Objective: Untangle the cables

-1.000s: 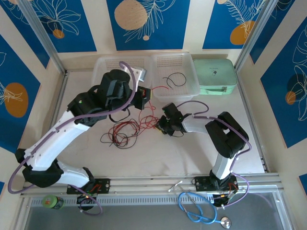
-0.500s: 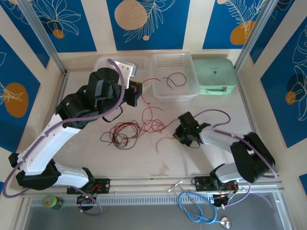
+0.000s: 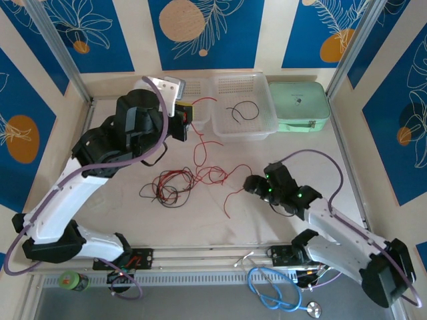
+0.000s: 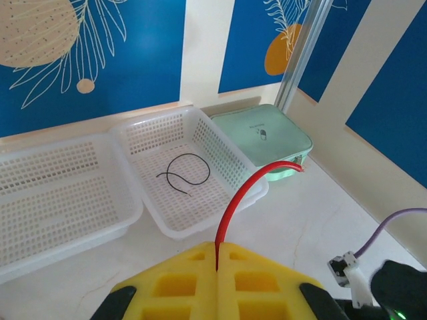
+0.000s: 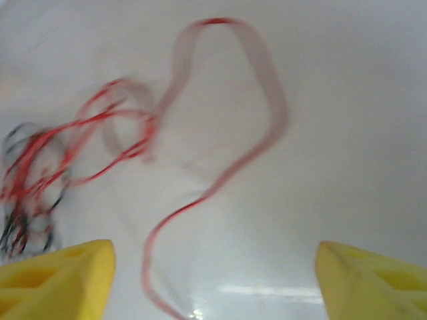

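The left gripper (image 4: 217, 253) pinches one thin red wire (image 4: 218, 235) tight and holds it up near the white plastic baskets (image 3: 240, 135) at the top middle. This is likely to pull it out of the tangled pile of red and black wires (image 3: 175, 183) mid-frame. The right gripper (image 5: 213, 252) hangs wide open over the table, with nothing in it.

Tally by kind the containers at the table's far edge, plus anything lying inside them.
White mesh baskets: 2
Mint green case: 1
Black cable, in the right-hand basket: 1
Total: 4
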